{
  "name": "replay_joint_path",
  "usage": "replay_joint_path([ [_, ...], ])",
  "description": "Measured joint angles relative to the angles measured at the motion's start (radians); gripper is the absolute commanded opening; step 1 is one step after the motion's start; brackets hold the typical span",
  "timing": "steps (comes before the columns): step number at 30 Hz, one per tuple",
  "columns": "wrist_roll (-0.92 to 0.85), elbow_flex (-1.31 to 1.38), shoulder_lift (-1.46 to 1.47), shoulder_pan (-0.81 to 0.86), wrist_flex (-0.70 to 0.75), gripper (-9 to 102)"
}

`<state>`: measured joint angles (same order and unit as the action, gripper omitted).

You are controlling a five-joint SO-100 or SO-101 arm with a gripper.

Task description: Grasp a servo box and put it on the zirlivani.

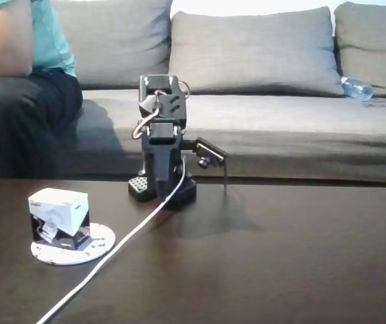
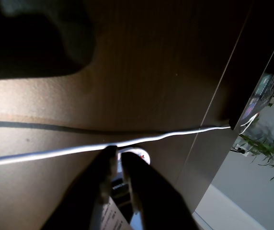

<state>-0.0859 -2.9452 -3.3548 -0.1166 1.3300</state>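
Your servo box point(image 1: 59, 214) sits tilted on the zirlivani point(image 1: 102, 237) (placement looks done); your gripper point(image 2: 119, 165), nearly closed and empty, rests folded.

From my feed I see a dark brown table point(image 1: 301, 270) with a dull sheen across the foreground of the fixed view. Behind it stands a grey sofa point(image 1: 281, 128) with three back cushions point(image 1: 254, 50). A person point(image 1: 17, 88) in a teal shirt and dark trousers sits at its left end, and a clear bottle point(image 1: 357, 88) lies on the seat at the right. Bright daylight shows along the top edge above the cushions. In the wrist view, the tabletop's wood grain catches a band of light; past its edge I see pale floor point(image 2: 233, 201) and a green plant point(image 2: 266, 148).
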Motion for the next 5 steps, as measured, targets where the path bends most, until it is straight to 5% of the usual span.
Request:
replay_joint_path([
  [5,0.0,0.0,0.0,0.0,0.0,0],
])
